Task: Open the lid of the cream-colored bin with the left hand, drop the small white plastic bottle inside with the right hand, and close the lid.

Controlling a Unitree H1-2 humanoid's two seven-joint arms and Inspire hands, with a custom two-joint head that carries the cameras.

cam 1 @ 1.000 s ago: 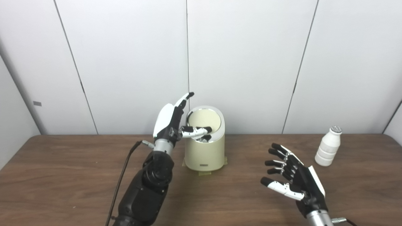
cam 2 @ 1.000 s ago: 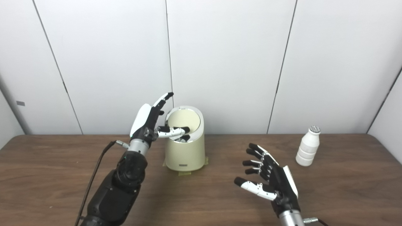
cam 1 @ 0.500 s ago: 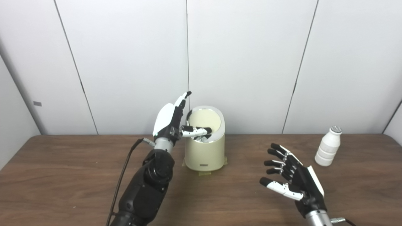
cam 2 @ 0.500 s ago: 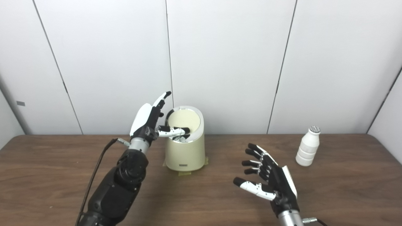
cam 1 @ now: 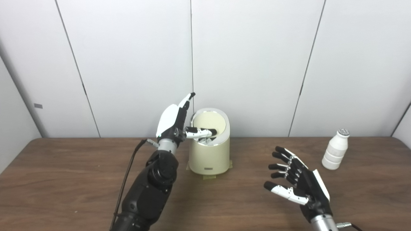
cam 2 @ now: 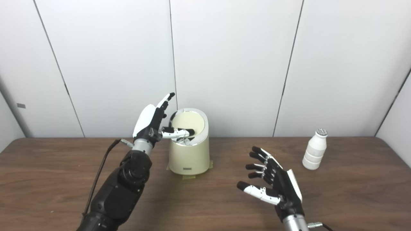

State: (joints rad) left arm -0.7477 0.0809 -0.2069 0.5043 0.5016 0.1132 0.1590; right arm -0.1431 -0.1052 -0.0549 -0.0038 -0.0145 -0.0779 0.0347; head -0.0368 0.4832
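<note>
The cream-colored bin (cam 1: 209,158) stands at the back middle of the table. Its round lid (cam 1: 209,123), set in a chrome ring, tilts toward me. My left hand (cam 1: 172,121) is at the bin's upper left, fingers stretched upward. Its thumb lies across the lower part of the lid, and a dark gap shows under it. My right hand (cam 1: 299,186) hovers open over the front right of the table, palm to the left, holding nothing. The small white plastic bottle (cam 1: 336,154) stands upright at the far right, well beyond that hand.
The brown wooden table (cam 1: 64,179) ends at white wall panels (cam 1: 257,64) just behind the bin. Tape strips (cam 1: 208,176) show at the bin's base. A black cable (cam 1: 126,173) runs along my left arm.
My left hand has shifted slightly, thumb still on the lid. My right hand has barely moved. Bin and bottle have not moved.
</note>
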